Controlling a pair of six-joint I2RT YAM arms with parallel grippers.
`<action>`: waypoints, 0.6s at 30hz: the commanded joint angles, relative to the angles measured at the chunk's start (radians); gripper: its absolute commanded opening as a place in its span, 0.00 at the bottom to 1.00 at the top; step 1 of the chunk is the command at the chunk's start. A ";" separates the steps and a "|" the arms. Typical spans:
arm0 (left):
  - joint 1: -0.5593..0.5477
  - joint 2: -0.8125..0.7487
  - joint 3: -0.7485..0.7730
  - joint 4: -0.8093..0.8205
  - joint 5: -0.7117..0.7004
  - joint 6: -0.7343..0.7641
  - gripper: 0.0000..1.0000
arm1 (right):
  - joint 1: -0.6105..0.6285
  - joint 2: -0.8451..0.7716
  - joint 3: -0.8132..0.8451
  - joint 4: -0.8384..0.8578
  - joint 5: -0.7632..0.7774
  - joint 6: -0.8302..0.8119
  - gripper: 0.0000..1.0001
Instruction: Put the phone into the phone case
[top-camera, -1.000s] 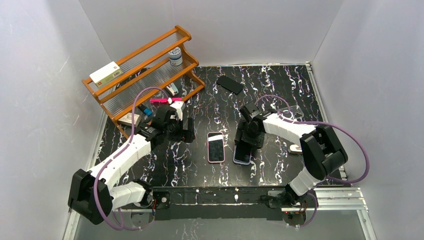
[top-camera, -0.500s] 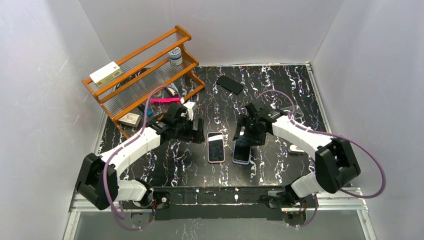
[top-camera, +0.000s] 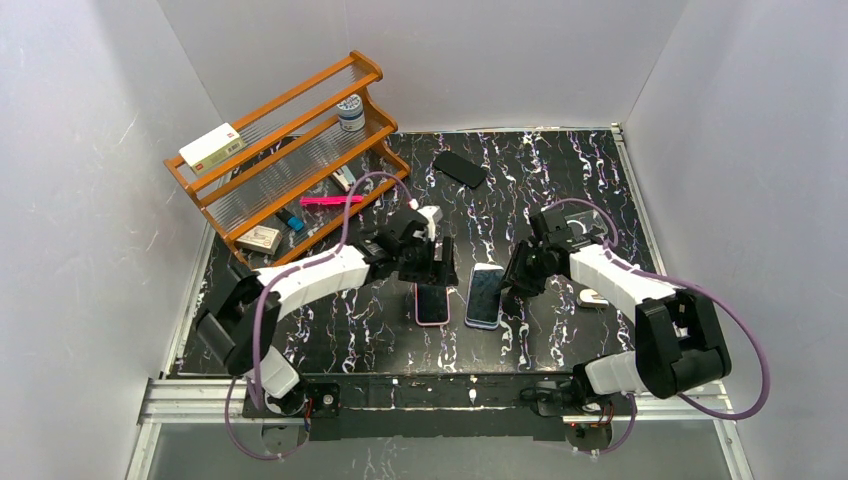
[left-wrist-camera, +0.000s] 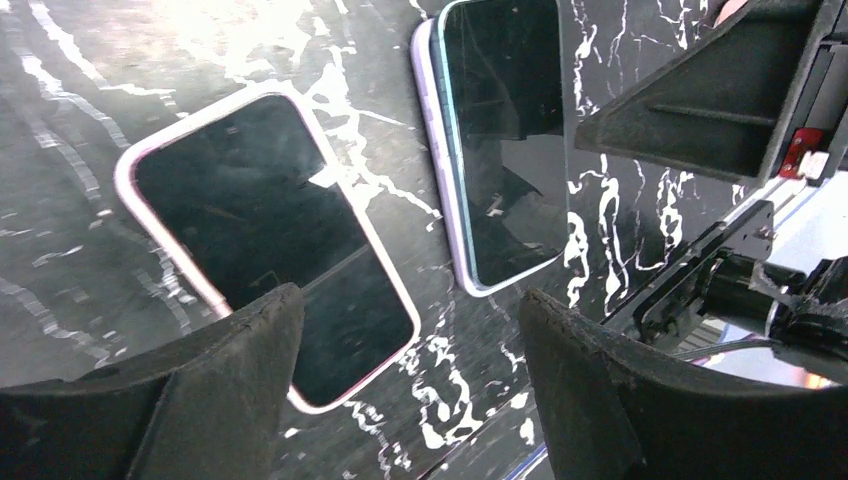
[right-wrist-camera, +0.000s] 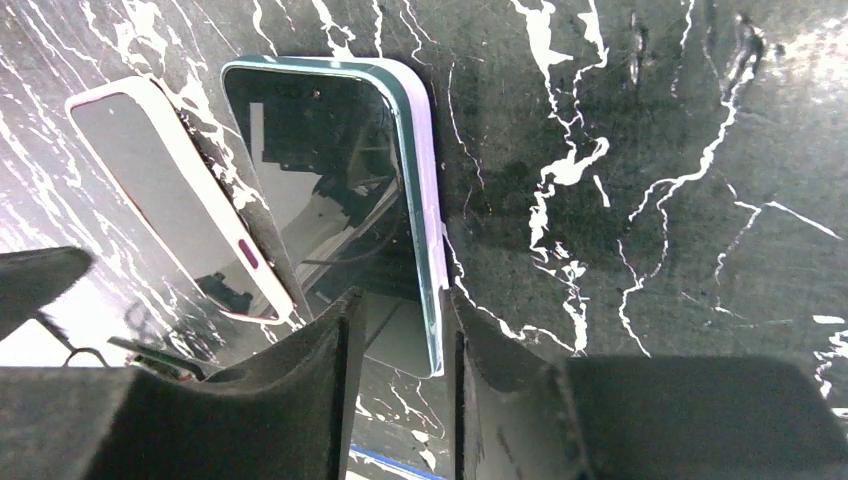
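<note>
A dark-screened phone (right-wrist-camera: 320, 180) with a teal rim lies in a lilac phone case (right-wrist-camera: 428, 200) on the black marbled table; it also shows in the top view (top-camera: 486, 296) and the left wrist view (left-wrist-camera: 505, 140). My right gripper (right-wrist-camera: 405, 390) is low at its right side (top-camera: 520, 275). Its jaws are narrowly open astride the near right corner, and one finger touches the lilac edge. A pink-rimmed phone (top-camera: 432, 300) lies just to the left, also seen from the left wrist (left-wrist-camera: 260, 250). My left gripper (left-wrist-camera: 410, 390) hovers open over its far end (top-camera: 437, 262), holding nothing.
A wooden rack (top-camera: 280, 140) stands at the back left with a white box (top-camera: 211, 146), a jar (top-camera: 351, 112) and a pink pen (top-camera: 330, 200). A flat black item (top-camera: 460, 168) lies at the back. A small white object (top-camera: 592, 296) sits right of my right gripper.
My left gripper has swung right from beside the rack to over the pink-rimmed phone. My right gripper has moved from above the lilac-cased phone to its right edge, and its jaws have narrowed.
</note>
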 joint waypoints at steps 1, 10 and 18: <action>-0.054 0.087 0.057 0.069 -0.017 -0.108 0.74 | -0.044 -0.007 -0.049 0.133 -0.112 -0.040 0.38; -0.110 0.239 0.096 0.149 -0.029 -0.192 0.67 | -0.076 0.072 -0.090 0.240 -0.159 -0.084 0.15; -0.150 0.331 0.134 0.181 -0.010 -0.193 0.56 | -0.079 0.100 -0.127 0.273 -0.194 -0.125 0.13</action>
